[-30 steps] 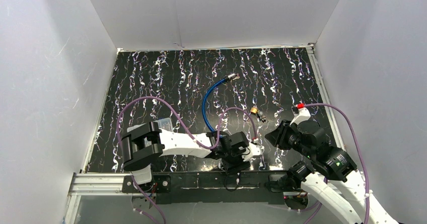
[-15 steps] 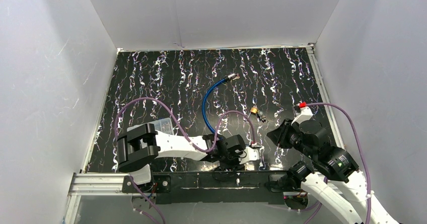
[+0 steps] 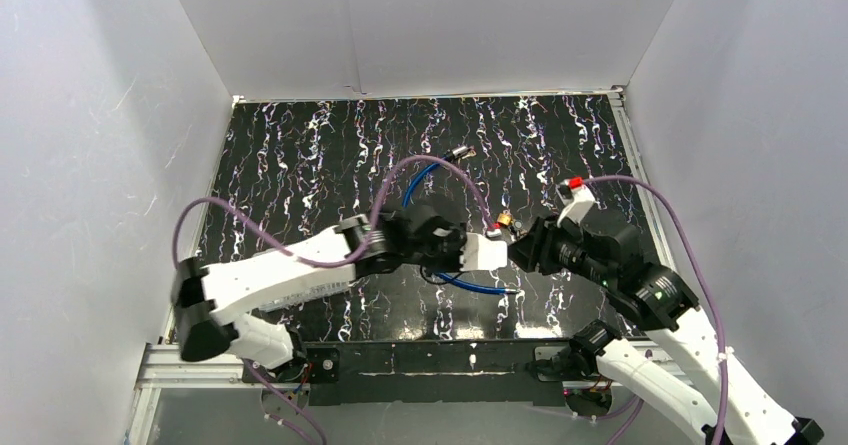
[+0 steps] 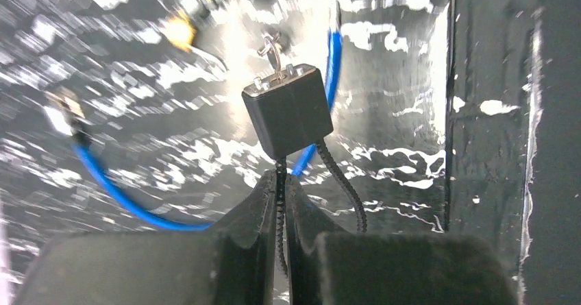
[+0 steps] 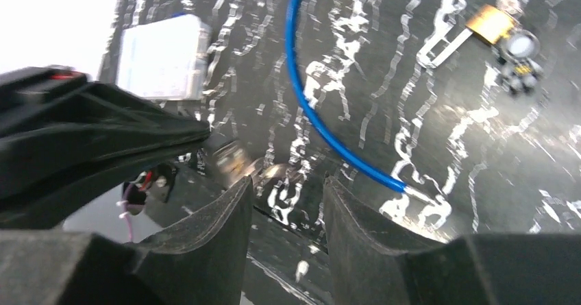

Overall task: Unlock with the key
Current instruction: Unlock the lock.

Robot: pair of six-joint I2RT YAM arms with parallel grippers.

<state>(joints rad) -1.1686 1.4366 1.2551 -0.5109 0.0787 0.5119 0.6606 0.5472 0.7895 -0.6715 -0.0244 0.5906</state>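
In the left wrist view a small black padlock [image 4: 288, 110] hangs lifted above the table, with a silver key [image 4: 272, 50] sticking out of its far end. My left gripper [image 4: 283, 176] is shut on the lock's black braided cable loop [image 4: 340, 181], just below the body. In the top view my left gripper [image 3: 497, 251] sits mid-table, almost touching my right gripper [image 3: 522, 248]; the lock is hidden between them. In the right wrist view my right gripper [image 5: 288, 181] is open and empty, facing the left gripper's black fingers [image 5: 96, 130].
A blue cable [image 3: 412, 187] curves across the mat and runs under my left gripper. A small brass item with dark keys [image 3: 512, 224] lies just behind the grippers, also in the right wrist view [image 5: 492, 22]. The table's near edge rail [image 3: 400, 357] is below.
My left arm has swung up from the near edge to mid-table, lifting the lock by its cable. My right gripper has moved left and forward to meet it.
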